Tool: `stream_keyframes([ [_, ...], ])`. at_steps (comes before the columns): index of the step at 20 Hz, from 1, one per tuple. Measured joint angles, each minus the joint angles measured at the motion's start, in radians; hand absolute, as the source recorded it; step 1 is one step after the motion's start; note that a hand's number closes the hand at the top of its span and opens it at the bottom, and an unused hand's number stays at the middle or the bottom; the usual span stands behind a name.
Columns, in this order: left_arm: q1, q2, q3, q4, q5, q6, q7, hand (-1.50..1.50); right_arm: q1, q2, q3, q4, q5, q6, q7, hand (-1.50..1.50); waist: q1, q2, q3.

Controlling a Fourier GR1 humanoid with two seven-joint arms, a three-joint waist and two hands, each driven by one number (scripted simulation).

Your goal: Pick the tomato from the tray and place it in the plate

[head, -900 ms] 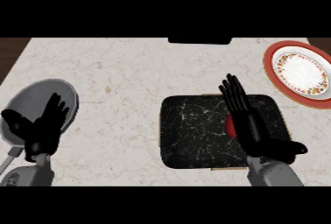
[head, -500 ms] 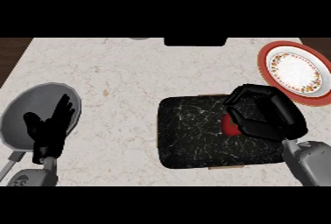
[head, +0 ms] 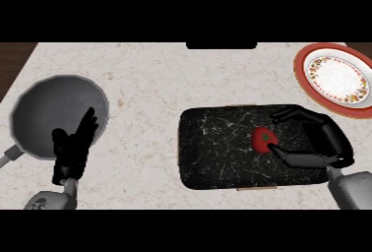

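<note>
Across the pale, marbled tabletop, the largest thing is a black tray with thin white veining, lying right of centre and low in the view, its corners rounded. To the left, well apart from it, sits a grey round pan, its handle running off toward the lower left edge. At the upper right corner, partly cut by the view's edge, lies a plate with a red rim and a white middle ringed by a small flowered pattern; it is apart from the tray and nothing lies on it. A dark object shows at the far edge of the tabletop, too little of it to name. The right robot hand comes in from the lower right on its grey forearm and lies over the right part of the tray, its fingers curving above and its thumb below, forming an open hook that faces left. The left robot hand shows at the lower left, open with straight fingers pointing up, overlapping the lower rim of the pan and holding nothing. The tomato, small and red with a green stalk end, rests on the tray just right of its middle, at the mouth of the right robot hand; the thumb tip is just beside or touching its lower right side, and the fingers do not close around it.
</note>
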Motion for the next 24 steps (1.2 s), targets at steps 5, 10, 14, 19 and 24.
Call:
stream_keyframes([
  [5, 0.003, -0.014, -0.025, -0.028, -0.031, 0.019, 0.028, 0.0, -0.01, -0.067, 0.034, 0.123, 0.099, 0.146, -0.185, -1.5, 0.009, -0.002, -0.001],
  [10, -0.003, -0.022, -0.033, -0.032, -0.049, 0.03, 0.044, 0.0, -0.075, -0.154, 0.062, 0.159, 0.286, 0.1, -0.203, -1.5, 0.01, -0.004, -0.003],
  [14, 0.013, -0.031, -0.043, -0.043, -0.057, 0.028, 0.047, 0.0, -0.154, -0.213, 0.084, 0.126, 0.387, 0.102, -0.1, -1.5, 0.009, -0.007, -0.004],
  [19, 0.025, -0.034, -0.035, -0.043, -0.06, 0.022, 0.039, 0.0, -0.214, -0.256, 0.148, 0.096, 0.491, 0.182, 0.023, -1.5, 0.009, -0.007, -0.005],
  [24, 0.007, -0.034, -0.029, -0.06, -0.07, 0.022, 0.071, 0.0, -0.282, -0.248, 0.203, 0.075, 0.551, 0.309, 0.159, -1.5, 0.008, -0.007, -0.005],
])
